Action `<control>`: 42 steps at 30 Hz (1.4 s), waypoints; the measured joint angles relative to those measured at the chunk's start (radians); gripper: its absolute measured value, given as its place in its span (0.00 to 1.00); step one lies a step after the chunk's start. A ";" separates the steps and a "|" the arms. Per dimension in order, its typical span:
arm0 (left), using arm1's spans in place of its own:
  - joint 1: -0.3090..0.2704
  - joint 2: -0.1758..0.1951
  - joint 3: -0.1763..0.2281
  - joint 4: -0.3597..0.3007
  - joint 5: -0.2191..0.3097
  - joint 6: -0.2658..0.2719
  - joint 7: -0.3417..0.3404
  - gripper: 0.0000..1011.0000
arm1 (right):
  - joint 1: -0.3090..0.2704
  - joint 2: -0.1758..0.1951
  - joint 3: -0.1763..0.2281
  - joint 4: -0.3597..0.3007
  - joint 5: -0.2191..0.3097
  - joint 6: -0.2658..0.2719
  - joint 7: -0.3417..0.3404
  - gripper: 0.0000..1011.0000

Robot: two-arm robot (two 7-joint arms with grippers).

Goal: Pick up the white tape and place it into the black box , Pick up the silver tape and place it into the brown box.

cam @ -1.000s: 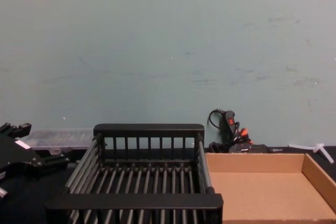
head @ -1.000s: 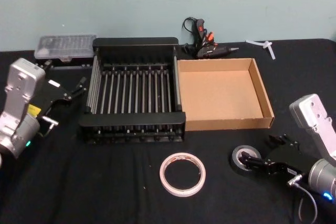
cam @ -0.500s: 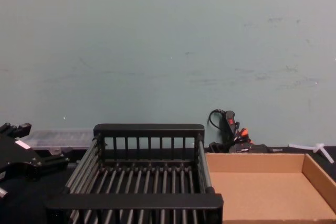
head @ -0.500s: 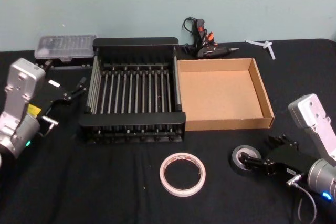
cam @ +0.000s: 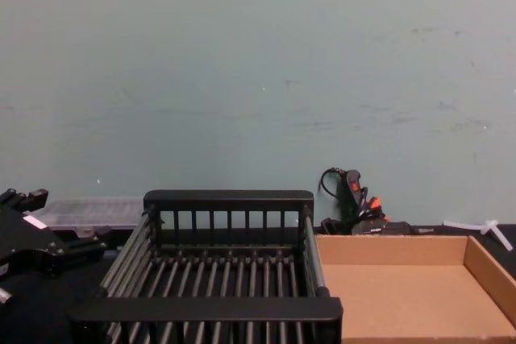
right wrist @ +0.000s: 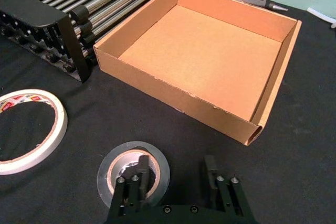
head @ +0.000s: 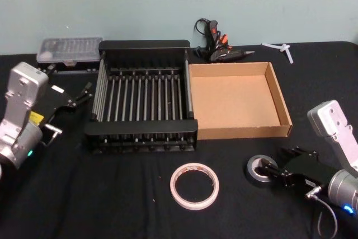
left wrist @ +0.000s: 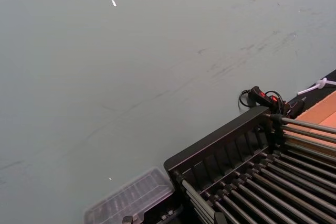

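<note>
Low down, right end effector [right wrist: 176, 179] spread, one finger inside the thick grey silver tape [right wrist: 132, 171] core near the surface's front edge.

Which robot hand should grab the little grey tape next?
The right one, most likely. The right gripper is open at the silver tape, one finger in its hole, one outside the ring. The left gripper sits far off, left of the black box.

The black box [head: 144, 60] sits left of the brown box [head: 284, 104]; before them lie the white tape [head: 194, 185] and, rightward, the silver tape [head: 253, 173], seemingly touching neither.
</note>
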State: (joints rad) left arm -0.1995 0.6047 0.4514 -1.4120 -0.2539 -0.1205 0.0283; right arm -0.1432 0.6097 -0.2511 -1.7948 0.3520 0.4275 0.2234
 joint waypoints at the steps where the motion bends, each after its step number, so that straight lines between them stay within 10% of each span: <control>1: 0.000 0.000 0.000 0.000 0.000 0.000 0.000 0.99 | 0.000 0.000 0.000 0.000 0.000 0.000 0.000 0.63; 16: 0.000 0.000 0.000 0.000 0.000 0.000 0.000 0.99 | 0.000 0.001 0.000 -0.001 0.001 -0.001 -0.001 0.14; 42: 0.000 0.000 0.000 0.000 0.000 0.000 0.000 0.99 | 0.012 -0.031 0.066 -0.039 0.006 -0.061 0.057 0.13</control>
State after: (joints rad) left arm -0.1995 0.6047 0.4514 -1.4119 -0.2539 -0.1205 0.0283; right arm -0.1311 0.5785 -0.1852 -1.8336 0.3578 0.3666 0.2808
